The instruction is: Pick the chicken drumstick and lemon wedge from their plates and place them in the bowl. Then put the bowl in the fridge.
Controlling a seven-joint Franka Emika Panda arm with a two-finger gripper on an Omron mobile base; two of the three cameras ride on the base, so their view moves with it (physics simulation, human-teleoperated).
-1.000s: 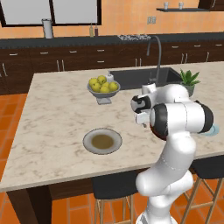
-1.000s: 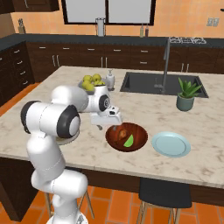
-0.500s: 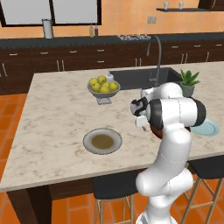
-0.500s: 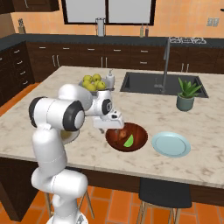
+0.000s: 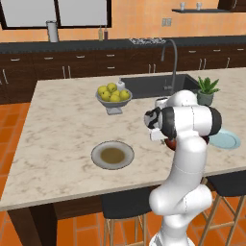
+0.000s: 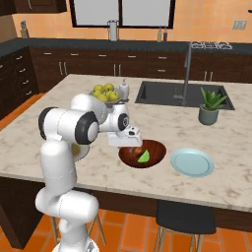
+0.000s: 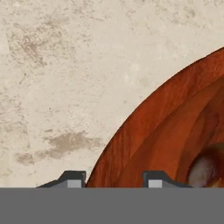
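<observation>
Already the lemon wedge (image 6: 143, 156) lies inside the bowl (image 6: 156, 147) at the centre of the right base view, and a brownish lump at the lower right of the hand view looks like the chicken drumstick (image 7: 205, 168). Straddling the bowl's near rim, the gripper (image 7: 115, 180) has its jaws still open, with the wooden wall between them. Judging by this, the filling is done and the bowl grasp is being set up; next comes closing the jaws, a level lift and a carry to the fridge.
</observation>
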